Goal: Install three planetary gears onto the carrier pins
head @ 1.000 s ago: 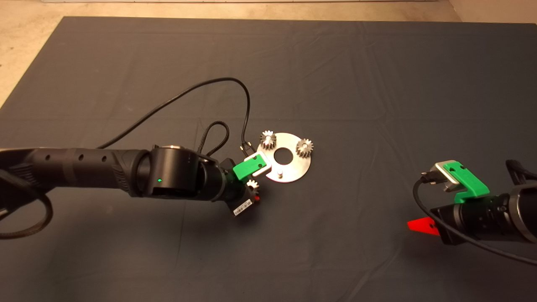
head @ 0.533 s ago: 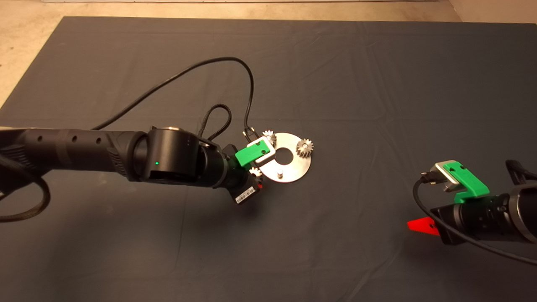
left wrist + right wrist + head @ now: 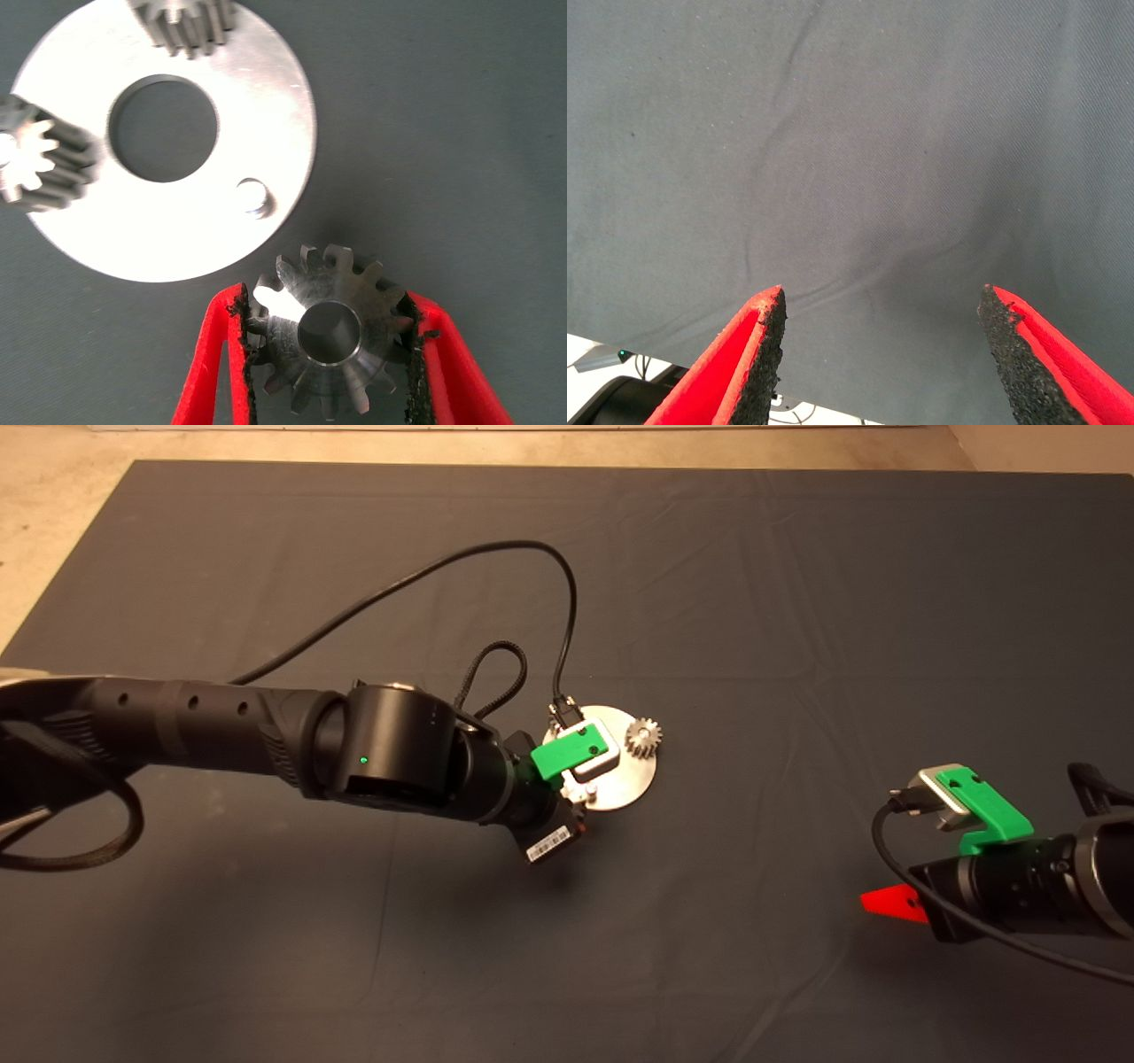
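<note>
A round silver disc point(image 3: 257, 106) point(image 3: 633, 779) with a large centre hole lies mid-mat. Two planetary gears point(image 3: 40, 164) point(image 3: 190, 22) sit on carrier pins; the head view shows only one of them point(image 3: 644, 737). The third carrier pin point(image 3: 255, 197) stands bare near the disc's rim. My left gripper point(image 3: 330, 341) is shut on a third planetary gear point(image 3: 328, 341), held above the mat just beside the disc's edge, close to the bare pin. In the head view the left wrist covers much of the disc. My right gripper point(image 3: 877, 345) is open over bare mat at the right.
A black cable point(image 3: 443, 593) loops from the left wrist over the mat behind the disc. The dark mat point(image 3: 797, 602) has shallow wrinkles. Pale floor point(image 3: 53, 531) borders the mat at the far and left edges.
The left arm has moved right, carrying its gear towards the disc; its wrist now hides the disc's left side and one mounted gear. The right arm has stayed still.
</note>
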